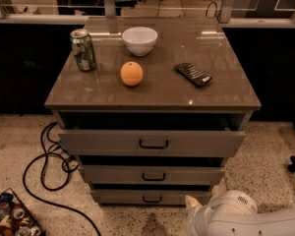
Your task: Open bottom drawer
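Our gripper [191, 203] is hovering low near the floor, just right of the bottom drawer [118, 196], the lowest in the cabinet. We are not managing to tell whether it is clenched or released. We are below the middle drawer [113, 174], though the handle [152, 199] is sitting close beneath it.

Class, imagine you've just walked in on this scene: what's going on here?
A robot's white arm sits low by the right front of a grey cabinet, near the bottom drawer. Its claw is mostly out of sight, so no grip on the drawer's black handle shows. That drawer's front sits furthest back of the three; the top drawer sticks out most. On top are a green can, white bowl, orange and dark flat object.
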### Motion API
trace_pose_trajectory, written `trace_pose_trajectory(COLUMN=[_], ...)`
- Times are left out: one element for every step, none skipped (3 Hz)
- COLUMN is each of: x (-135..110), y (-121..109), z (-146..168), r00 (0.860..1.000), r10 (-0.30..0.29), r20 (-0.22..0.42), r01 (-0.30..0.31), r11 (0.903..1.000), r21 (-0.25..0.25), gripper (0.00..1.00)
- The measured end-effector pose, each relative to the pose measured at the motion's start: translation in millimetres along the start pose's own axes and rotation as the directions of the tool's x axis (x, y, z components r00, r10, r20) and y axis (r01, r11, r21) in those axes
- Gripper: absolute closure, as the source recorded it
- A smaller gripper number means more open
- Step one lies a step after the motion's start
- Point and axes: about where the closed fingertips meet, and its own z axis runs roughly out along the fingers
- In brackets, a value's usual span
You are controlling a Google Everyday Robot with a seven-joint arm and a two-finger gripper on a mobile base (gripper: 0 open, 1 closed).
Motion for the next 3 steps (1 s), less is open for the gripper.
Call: trace_pose_trajectory(x=[4.2, 2.1, 2.1], y=[-5.1, -8.2, -8.2], z=[38.7, 86.1, 86.2], r00=[0.999, 1.0, 1.0], r10=[0.003, 0.006, 0.006], r20=[0.042, 0.004, 0.004], r01=[-0.002, -0.005, -0.005], r11=[0.9997, 0.9993, 0.9993], r21=[-0.025, -0.037, -0.037], gripper=[0.0, 0.0, 0.0])
